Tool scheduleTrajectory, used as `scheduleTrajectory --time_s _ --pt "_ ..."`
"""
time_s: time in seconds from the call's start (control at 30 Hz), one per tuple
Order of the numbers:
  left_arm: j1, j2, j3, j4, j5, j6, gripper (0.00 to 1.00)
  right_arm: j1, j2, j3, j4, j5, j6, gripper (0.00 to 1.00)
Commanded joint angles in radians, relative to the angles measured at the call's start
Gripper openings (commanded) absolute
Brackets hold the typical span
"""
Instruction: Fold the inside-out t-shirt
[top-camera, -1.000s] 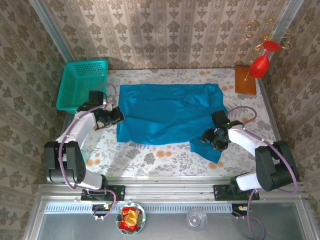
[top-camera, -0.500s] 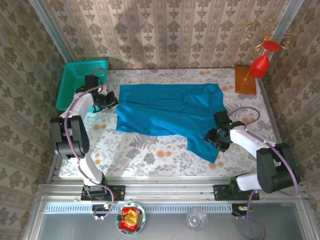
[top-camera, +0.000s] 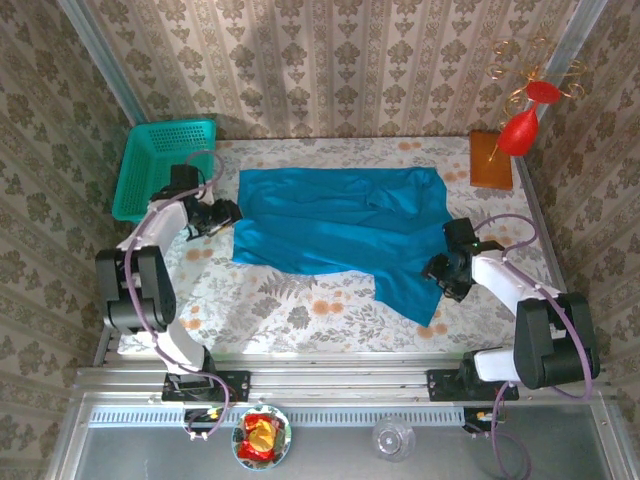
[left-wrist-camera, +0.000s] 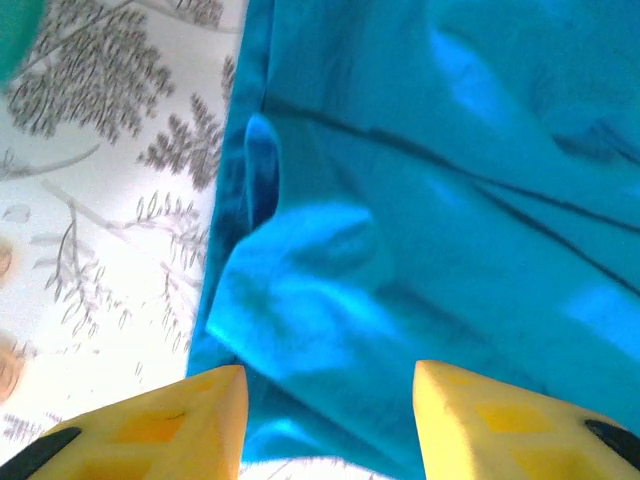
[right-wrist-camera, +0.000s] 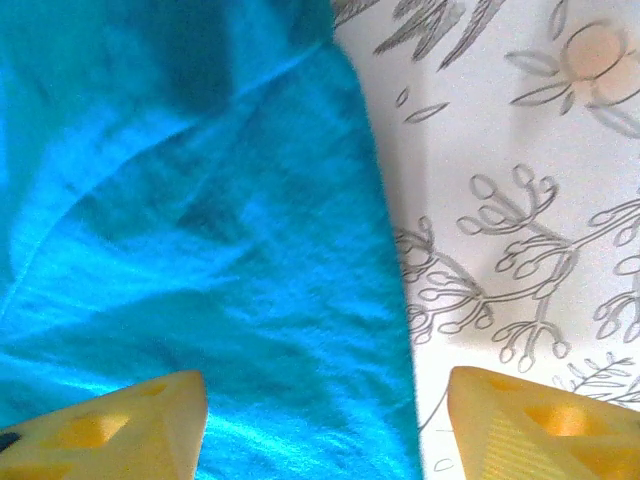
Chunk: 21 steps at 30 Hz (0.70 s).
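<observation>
Hovering at the left hem of the plain blue-teal inside-out t-shirt (top-camera: 340, 225), my left claw (top-camera: 222, 214) is released. In the left wrist view its two yellow fingers (left-wrist-camera: 170, 420) stand apart at the bottom of the frame, with rumpled cloth showing in the gap and nothing pinched. A small puffed fold of the shirt sits just above them, and the shirt's edge runs down the left-centre of that frame beside the white, floral-printed table (left-wrist-camera: 100, 200).

My right claw (top-camera: 437, 272) is released too. In the right wrist view its yellow fingers (right-wrist-camera: 120, 425) are spread wide at the lower corners, one over cloth and the other over bare table, with the shirt's straight edge between them.

From above, the shirt lies spread flat across the middle of the table, wrinkled, with one flap reaching toward the lower right, where my right claw sits at its edge. A rigid teal plastic mesh basket (top-camera: 165, 165) stands in the upper left, near my left arm. An orange-brown rectangular block (top-camera: 490, 160) lies in the upper right, well apart from the shirt.
</observation>
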Motion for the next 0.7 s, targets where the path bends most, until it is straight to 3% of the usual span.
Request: scheduleTrajectory --time_s 0.0,0.27,0.4,0.53,0.67 --pt "0.008 -0.080 -0.088 0.024 -0.027 -0.012 0.48 -0.015 0.003 0.053 -0.079 -0.012 -0.066 0.61" --pt "0.010 -0.236 -0.270 0.062 -0.026 -0.051 0.48 0.099 -0.205 -0.086 -0.159 -0.039 0.051 0.54" --pt "0.009 -0.252 -0.290 0.054 -0.023 -0.050 0.48 0.141 -0.166 -0.117 -0.167 -0.065 0.115 0.51" --pt "0.008 -0.247 -0.290 0.053 -0.020 -0.048 0.48 0.178 -0.091 -0.150 -0.063 -0.130 0.179 0.50" --pt "0.008 -0.246 -0.284 0.053 -0.019 -0.048 0.48 0.182 -0.007 -0.136 -0.011 -0.138 0.206 0.41"
